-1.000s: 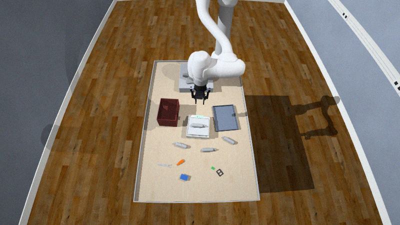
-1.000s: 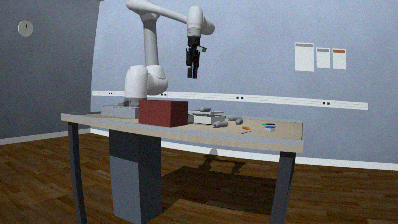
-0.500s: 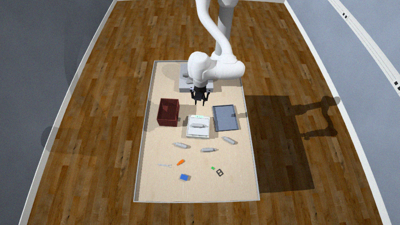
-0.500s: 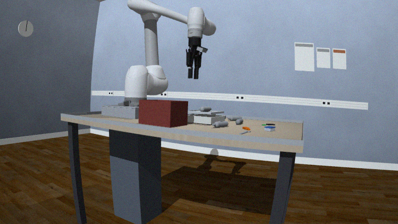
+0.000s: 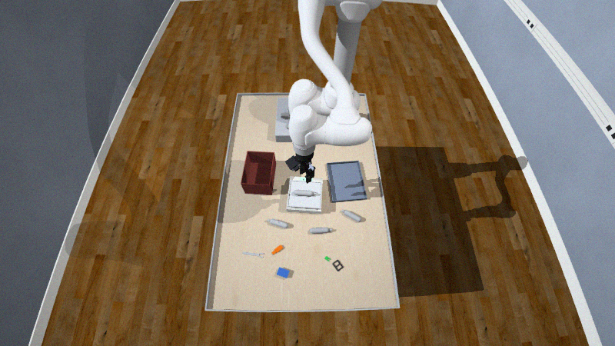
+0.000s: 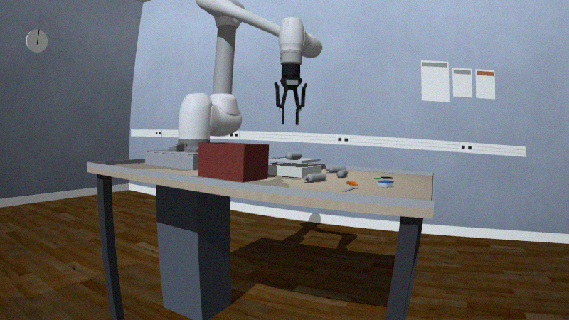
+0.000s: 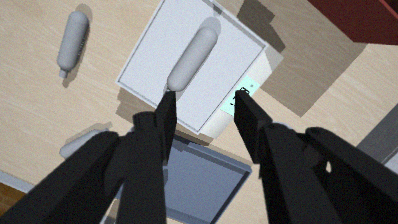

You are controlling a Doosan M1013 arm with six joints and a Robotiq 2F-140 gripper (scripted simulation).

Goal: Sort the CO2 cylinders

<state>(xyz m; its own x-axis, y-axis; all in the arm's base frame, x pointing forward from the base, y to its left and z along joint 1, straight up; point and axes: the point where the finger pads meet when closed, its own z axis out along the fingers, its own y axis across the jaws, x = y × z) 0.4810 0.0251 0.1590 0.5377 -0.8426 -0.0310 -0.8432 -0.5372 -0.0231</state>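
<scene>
My gripper (image 5: 307, 174) (image 6: 289, 122) (image 7: 205, 106) hangs high above the back edge of the white scale (image 5: 300, 203) (image 6: 294, 170) (image 7: 150, 60). Its fingers stand partly apart with nothing between them. One grey CO2 cylinder (image 5: 306, 192) (image 6: 293, 155) (image 7: 192, 59) lies on the scale's plate. Three more cylinders (image 5: 277, 223) (image 5: 320, 231) (image 5: 351, 215) lie on the table in front of the scale. The dark red scrap bin (image 5: 247, 174) (image 6: 232, 161) (image 7: 360, 20) stands left of the scale. The blue-grey tray (image 5: 346, 181) (image 7: 205, 185) lies to its right, with nothing in it.
A grey block (image 5: 281, 128) (image 6: 171, 158) sits at the back under the arm, with a small grey thing (image 5: 284, 115) on it. A wrench (image 5: 254, 254), an orange piece (image 5: 277, 249), a blue block (image 5: 283, 272), a green piece (image 5: 327, 258) and a black frame (image 5: 337, 265) lie near the front.
</scene>
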